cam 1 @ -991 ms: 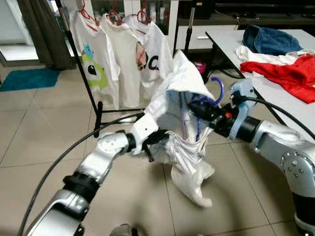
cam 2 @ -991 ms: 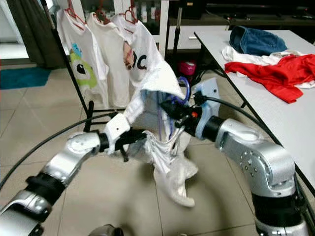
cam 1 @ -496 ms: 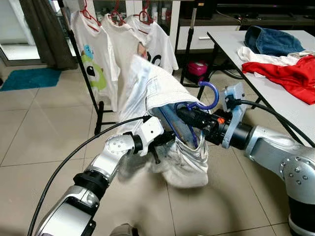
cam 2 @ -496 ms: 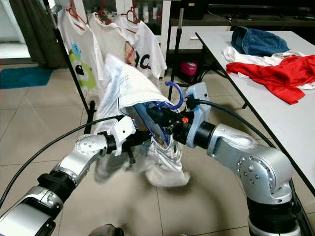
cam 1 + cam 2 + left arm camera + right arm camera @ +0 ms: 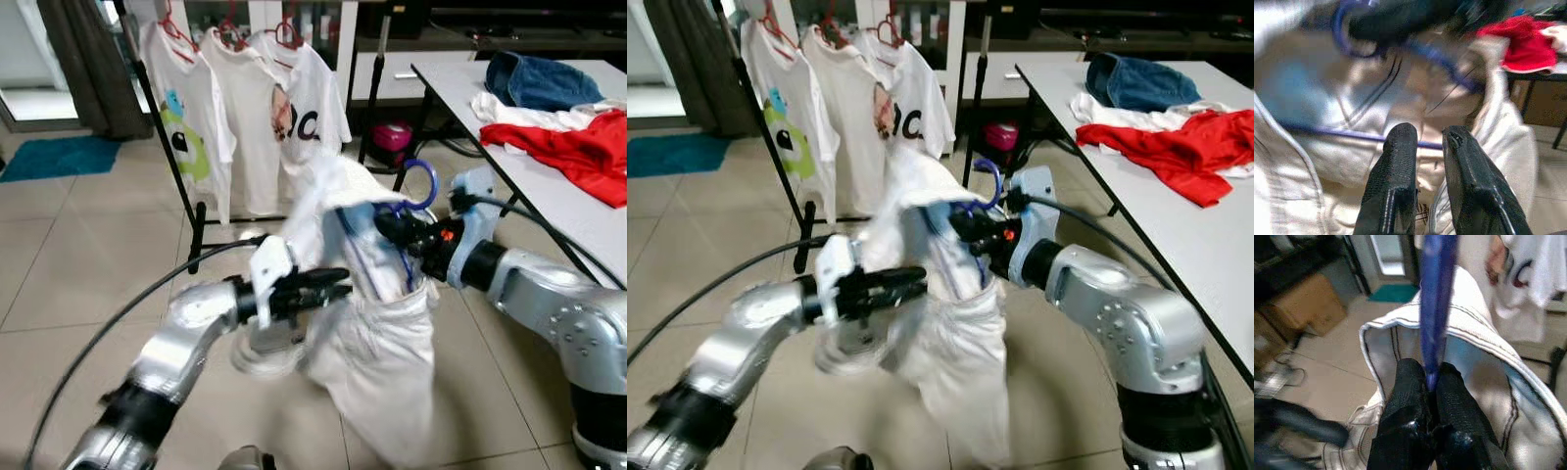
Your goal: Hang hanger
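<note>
Floor (image 5: pixel 69 255) of pale tile spreads under everything, with a white table (image 5: pixel 549 181) along the robot's right bearing a red garment (image 5: pixel 578 147) and a folded blue one (image 5: pixel 534 78). Behind the arms stands a black clothes rack (image 5: pixel 176 162) on which three white T-shirts (image 5: pixel 245 117) hang from red hangers.

In front of the rack, a white garment (image 5: pixel 377 343) hangs in mid-air between the two arms, its lower part drooping toward the floor. It is draped over a blue hanger (image 5: pixel 416 186), whose round hook rises above the cloth near the right wrist.

The right gripper (image 5: pixel 1430 377) holds the blue hanger, its two black fingers pressed tight against the hanger's stem, with the garment's open waist just beyond them. The left gripper (image 5: pixel 328 284) reaches in from the robot's left at the garment's side. In the left wrist view its fingers (image 5: pixel 1396 166) stand slightly apart with nothing clearly between them, pointed at the white cloth and at the hanger's blue bar running across it. That arm is blurred in the head views.
</note>
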Controlling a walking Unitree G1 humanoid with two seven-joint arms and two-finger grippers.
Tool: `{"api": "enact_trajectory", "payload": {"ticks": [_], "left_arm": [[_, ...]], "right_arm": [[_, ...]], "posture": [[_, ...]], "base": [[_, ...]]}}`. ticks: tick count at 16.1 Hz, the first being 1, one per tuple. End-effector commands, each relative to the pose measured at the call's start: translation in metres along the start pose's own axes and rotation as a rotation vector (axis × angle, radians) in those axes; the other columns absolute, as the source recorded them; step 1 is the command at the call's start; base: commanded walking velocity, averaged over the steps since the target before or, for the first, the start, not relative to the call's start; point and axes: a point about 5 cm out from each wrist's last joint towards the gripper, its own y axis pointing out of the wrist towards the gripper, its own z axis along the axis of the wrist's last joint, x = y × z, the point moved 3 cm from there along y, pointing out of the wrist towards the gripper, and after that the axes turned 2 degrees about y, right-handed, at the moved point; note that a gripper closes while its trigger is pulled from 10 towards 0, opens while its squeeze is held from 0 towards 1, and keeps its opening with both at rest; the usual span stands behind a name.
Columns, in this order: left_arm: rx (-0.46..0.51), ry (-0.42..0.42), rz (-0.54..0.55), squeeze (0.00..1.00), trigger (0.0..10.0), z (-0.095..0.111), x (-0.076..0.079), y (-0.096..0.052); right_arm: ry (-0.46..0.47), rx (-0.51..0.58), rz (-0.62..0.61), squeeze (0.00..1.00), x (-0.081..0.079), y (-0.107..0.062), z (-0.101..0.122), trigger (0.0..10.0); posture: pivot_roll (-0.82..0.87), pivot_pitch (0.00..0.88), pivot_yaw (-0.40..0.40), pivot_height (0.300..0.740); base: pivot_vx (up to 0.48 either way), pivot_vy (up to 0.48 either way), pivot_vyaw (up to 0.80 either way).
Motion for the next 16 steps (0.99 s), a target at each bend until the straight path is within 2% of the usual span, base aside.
{"api": "enact_trajectory", "payload": {"ticks": [1,2,3,4,5,6,7,8,9,11,12,13,14,16], "left_arm": [[0.013,0.008,-0.018,1.00,10.0,0.009,0.004,-0.001],[0.022,0.008,-0.016,1.00,10.0,0.015,0.005,-0.004],[0.072,0.024,0.026,1.00,10.0,0.033,0.002,-0.007],[0.081,0.027,0.035,1.00,10.0,0.037,0.001,-0.008],[0.122,0.024,0.135,1.00,10.0,0.048,-0.008,-0.013],[0.133,0.003,0.292,1.00,10.0,0.053,-0.021,-0.023],[0.115,-0.024,0.402,0.86,10.0,0.050,-0.029,-0.034],[0.098,-0.035,0.503,0.00,10.0,0.045,-0.033,-0.047],[0.071,-0.071,0.636,0.00,10.0,0.036,-0.040,-0.064],[-0.024,-0.090,0.787,0.00,10.0,0.021,-0.048,-0.082],[-0.047,-0.075,0.814,0.00,10.0,0.012,-0.048,-0.085],[-0.110,-0.082,0.858,0.00,10.0,-0.004,-0.045,-0.089],[-0.149,-0.073,0.869,0.00,10.0,-0.010,-0.040,-0.090],[-0.163,-0.085,0.897,0.00,10.0,-0.014,-0.037,-0.091]], "right_arm": [[-0.046,0.046,-0.019,0.00,0.001,-0.001,0.009,0.0],[-0.056,0.032,-0.039,0.00,0.005,0.001,0.005,0.0],[-0.096,0.018,-0.083,0.00,0.011,0.003,-0.001,0.0],[-0.104,0.016,-0.090,0.00,0.012,0.004,-0.002,0.0],[-0.091,0.024,-0.100,0.00,0.014,0.004,-0.007,0.0],[-0.087,0.035,-0.129,0.00,0.017,0.005,-0.015,0.0],[-0.095,0.060,-0.142,0.00,0.017,0.005,-0.019,0.0],[-0.060,0.091,-0.167,0.00,0.019,0.005,-0.024,0.0],[-0.044,0.104,-0.230,0.00,0.025,0.005,-0.035,0.0],[-0.021,0.128,-0.307,0.00,0.029,0.005,-0.047,0.0],[0.038,0.140,-0.336,0.00,0.031,0.005,-0.055,9.6],[0.045,0.125,-0.379,0.00,0.033,0.006,-0.065,10.0],[0.009,0.118,-0.424,0.00,0.037,0.005,-0.068,10.0],[-0.019,0.105,-0.492,0.00,0.043,0.006,-0.071,10.0]], "posture": [[-0.07,0.000,-0.008,0.740],[-0.07,0.000,-0.009,0.740],[-0.07,0.000,-0.011,0.740],[-0.07,0.000,-0.011,0.740],[-0.06,0.000,-0.009,0.740],[-0.06,0.000,-0.007,0.740],[-0.06,0.000,-0.007,0.740],[-0.05,0.000,-0.009,0.740],[-0.04,0.000,-0.012,0.740],[-0.03,0.000,-0.011,0.740],[-0.04,0.000,-0.011,0.740],[-0.04,0.000,-0.007,0.740],[-0.04,0.000,-0.005,0.740],[-0.04,0.000,-0.009,0.740]], "base": [[0.000,0.000,0.00],[0.000,0.000,0.00],[0.000,0.000,0.00],[0.000,0.000,0.00],[0.000,0.000,0.00],[0.000,0.000,0.00],[0.000,0.000,0.00],[0.000,0.000,0.00],[0.000,0.000,0.00],[0.000,0.000,0.00],[0.000,0.000,0.00],[0.000,0.000,0.00],[0.000,0.000,0.00],[0.122,0.000,0.00]]}}
